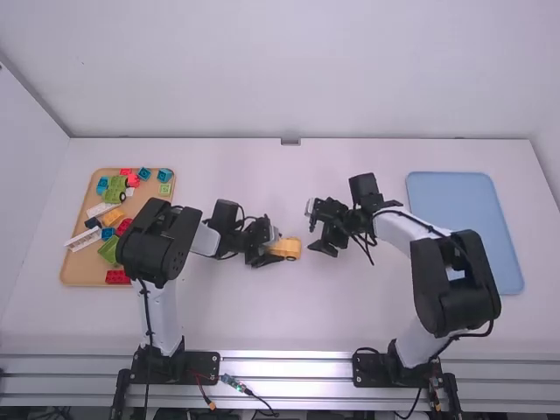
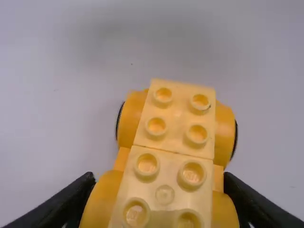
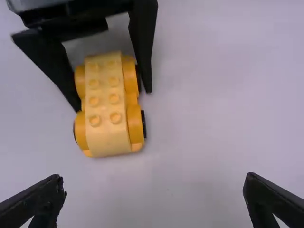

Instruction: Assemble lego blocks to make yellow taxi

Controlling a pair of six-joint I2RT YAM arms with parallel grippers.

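Note:
Near the middle of the table, my left gripper (image 1: 269, 252) is opening around the yellow taxi (image 1: 287, 248). In the left wrist view the taxi (image 2: 175, 142) shows pale yellow studded blocks along its top and rounded orange-yellow wheel parts at the sides; my left gripper (image 2: 159, 183) has one fingertip on either side of it. My right gripper (image 1: 317, 231) stands a little to the taxi's right, open and holding nothing. From the right wrist view, the taxi (image 3: 107, 104) lies beyond my right gripper (image 3: 154, 190), apart from its widely spaced fingers.
A wooden tray (image 1: 79, 273) at the left holds several red, green, blue, white and orange blocks. At the right lies a blue tray (image 1: 459, 206), partly under the right arm. Bare white table (image 1: 249, 306) stretches between the two arm bases.

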